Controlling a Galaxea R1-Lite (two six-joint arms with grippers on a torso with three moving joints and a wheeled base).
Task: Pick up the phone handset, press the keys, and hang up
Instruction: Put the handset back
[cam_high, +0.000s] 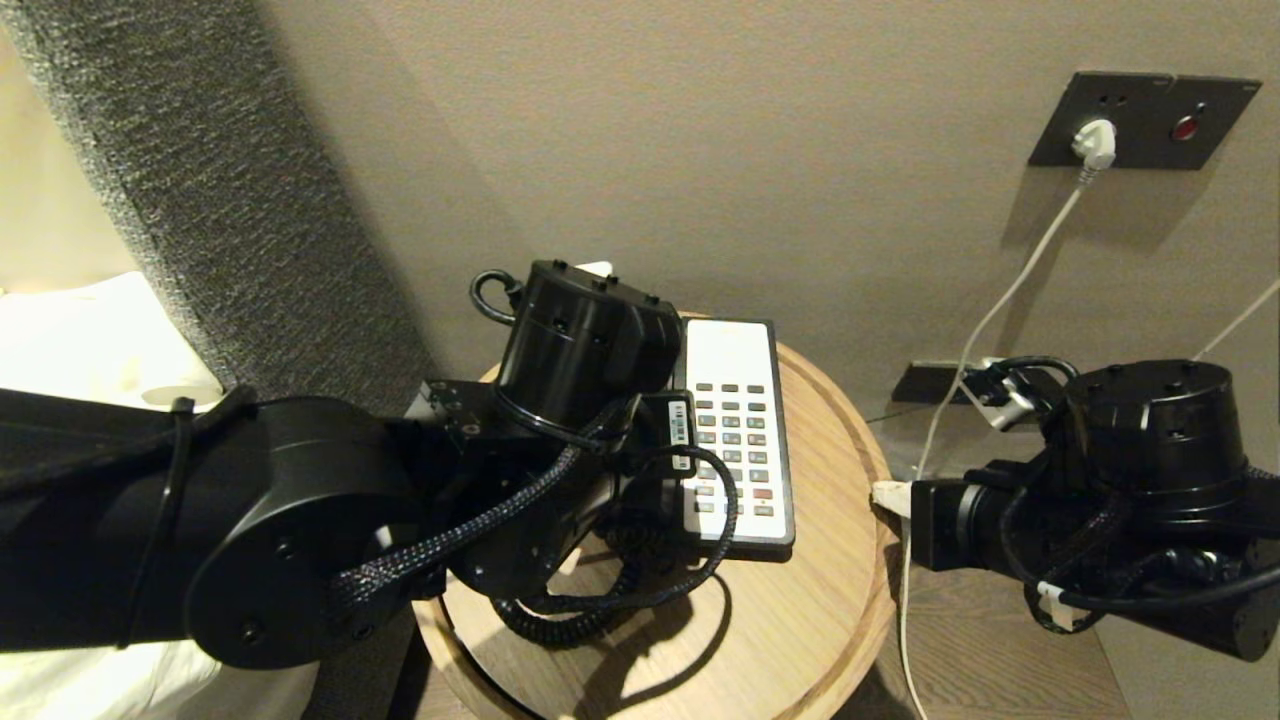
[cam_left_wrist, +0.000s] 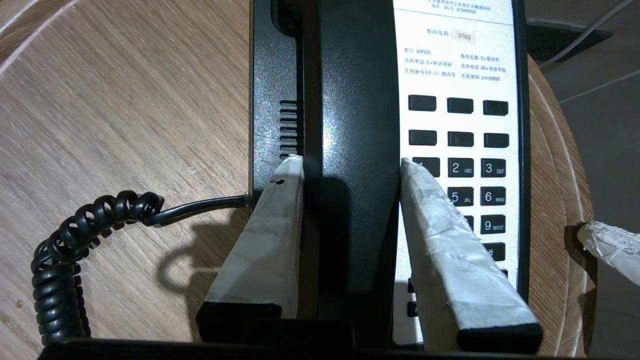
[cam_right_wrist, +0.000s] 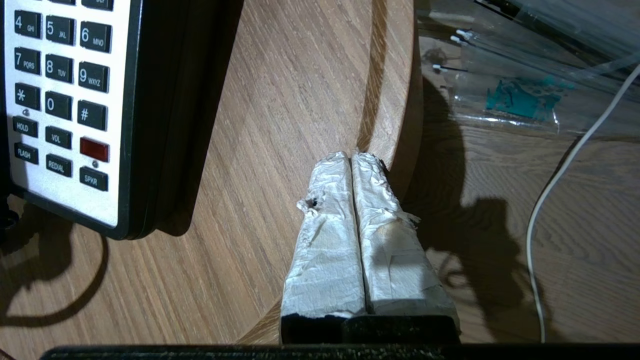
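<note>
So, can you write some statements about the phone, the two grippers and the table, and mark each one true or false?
1. The left gripper has its fingers on both sides of the handset. True.
2. The right gripper is open wide. False: its fingers are shut together.
3. The right gripper presses the keys. False: it is at the table edge, apart from them.
4. One key is red. True.
</note>
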